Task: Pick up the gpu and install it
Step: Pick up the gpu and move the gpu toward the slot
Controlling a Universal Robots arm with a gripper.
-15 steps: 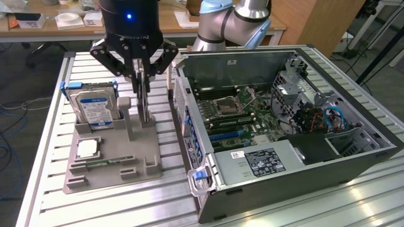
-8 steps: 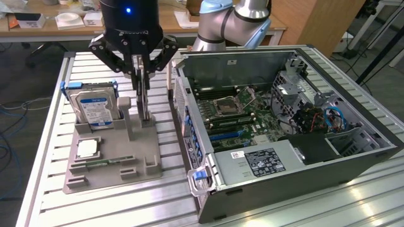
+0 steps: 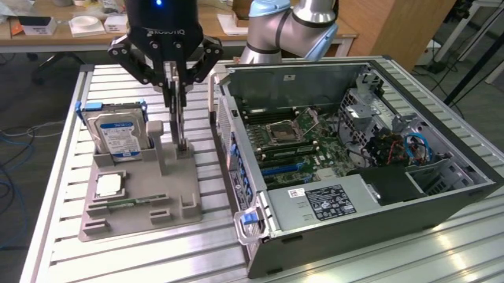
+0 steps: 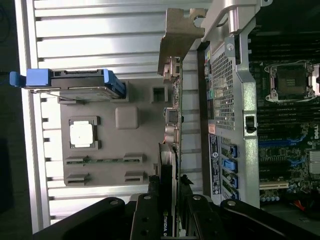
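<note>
The gpu [image 3: 181,121] is a thin card standing on edge over the grey parts holder [image 3: 146,203], with its lower end at the holder's back right slot. I cannot tell whether it is touching the slot. My gripper [image 3: 174,82] is shut on the card's upper edge from above. In the wrist view the gpu [image 4: 171,165] shows edge-on between the black fingers [image 4: 145,210], and its silver bracket [image 4: 176,42] is at the far end. The open computer case [image 3: 354,177] lies on its side to the exterior view's right of the holder, with its motherboard [image 3: 303,147] exposed.
The holder also carries an upright hard drive [image 3: 118,132] with a blue label, a processor chip [image 3: 108,186] and a memory stick [image 3: 126,203]. The case wall [image 3: 228,135] stands close beside the card. Everything sits on a slatted metal table [image 3: 157,253], with desks behind.
</note>
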